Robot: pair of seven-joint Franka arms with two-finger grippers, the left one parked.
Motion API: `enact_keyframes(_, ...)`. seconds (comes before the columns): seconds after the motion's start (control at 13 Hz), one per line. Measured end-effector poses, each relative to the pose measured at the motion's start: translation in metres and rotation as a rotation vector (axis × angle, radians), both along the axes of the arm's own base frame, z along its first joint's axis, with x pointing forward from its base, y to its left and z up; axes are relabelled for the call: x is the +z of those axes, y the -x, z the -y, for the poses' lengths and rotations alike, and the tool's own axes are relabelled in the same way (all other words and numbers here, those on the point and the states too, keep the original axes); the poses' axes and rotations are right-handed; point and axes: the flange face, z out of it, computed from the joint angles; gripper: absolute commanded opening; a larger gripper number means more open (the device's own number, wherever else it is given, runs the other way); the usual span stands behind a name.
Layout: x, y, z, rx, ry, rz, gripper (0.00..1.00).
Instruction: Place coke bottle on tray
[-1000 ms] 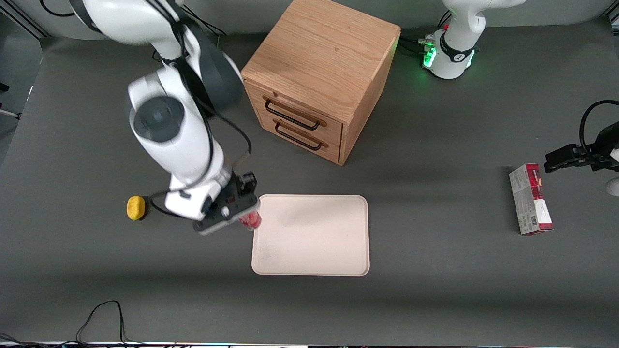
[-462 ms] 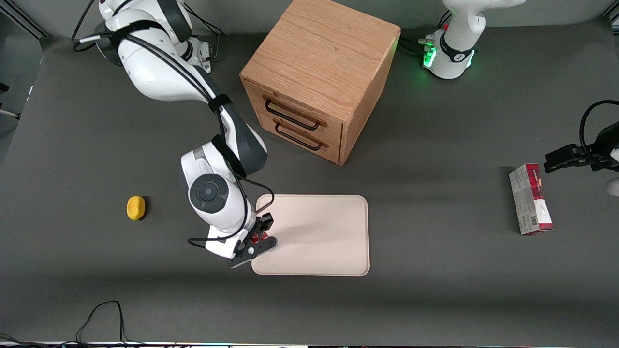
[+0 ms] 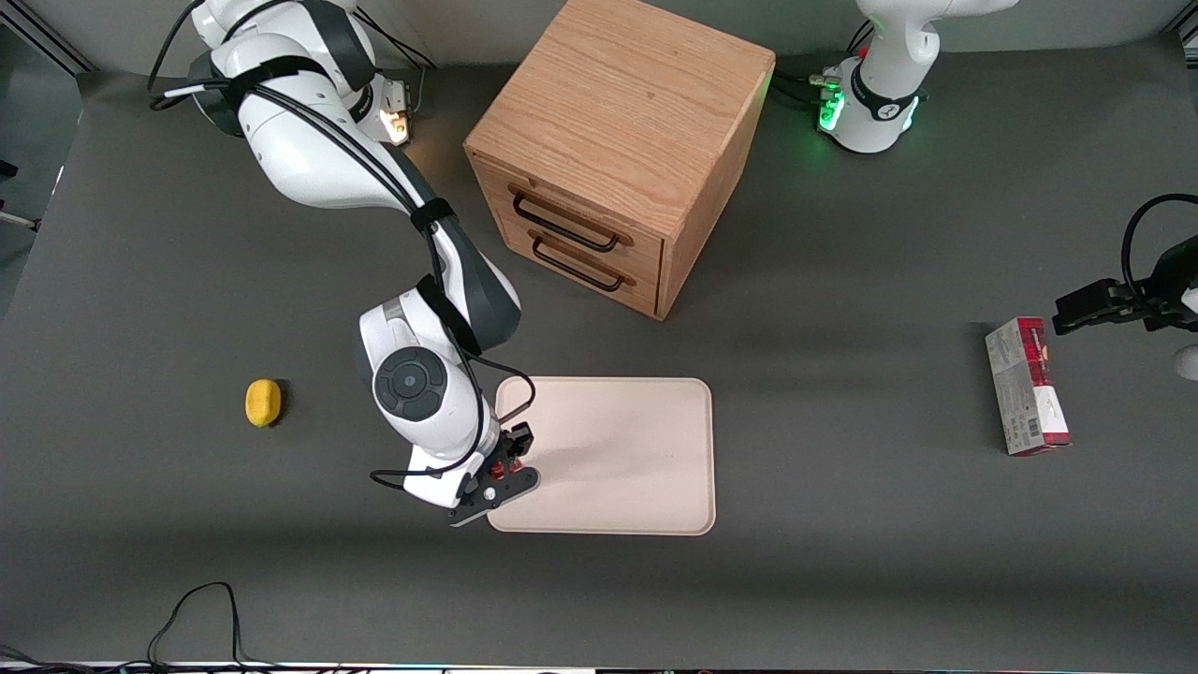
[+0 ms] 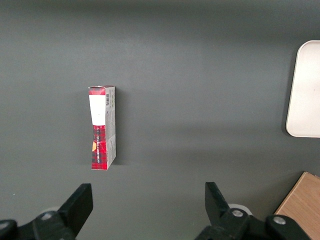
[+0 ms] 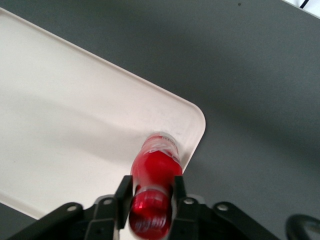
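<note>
Gripper opening around the coke bottle over the tray, near the corner closest to the front camera at the working arm's end.

In the front view the bottle is showing only as a red sliver under the wrist; its base is reaching the tray surface in the wrist view, contact being hard to judge; since half a second ago the gripper is sitting slightly toward five o'clock; the yellow lump is lying at the arm's nine o'clock.
</note>
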Motion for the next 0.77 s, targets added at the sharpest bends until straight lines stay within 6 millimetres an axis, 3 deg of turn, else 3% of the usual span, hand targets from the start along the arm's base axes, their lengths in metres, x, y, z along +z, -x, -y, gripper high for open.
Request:
enact_keyframes(0.15,0.014,-0.002,0.001,-0.003,-0.006,0.016,1.00)
enact_keyframes(0.23,0.033,-0.001,0.002,-0.004,-0.004,0.015,1.00)
enact_keyframes(0.38,0.089,0.008,0.008,-0.008,0.000,0.011,1.00)
enact_keyframes(0.54,0.159,0.025,0.018,-0.013,-0.005,0.024,1.00)
enact_keyframes(0.69,0.225,0.046,0.041,-0.035,0.013,0.022,1.00)
enact_keyframes(0.77,0.246,0.053,0.059,-0.060,0.031,0.016,1.00)
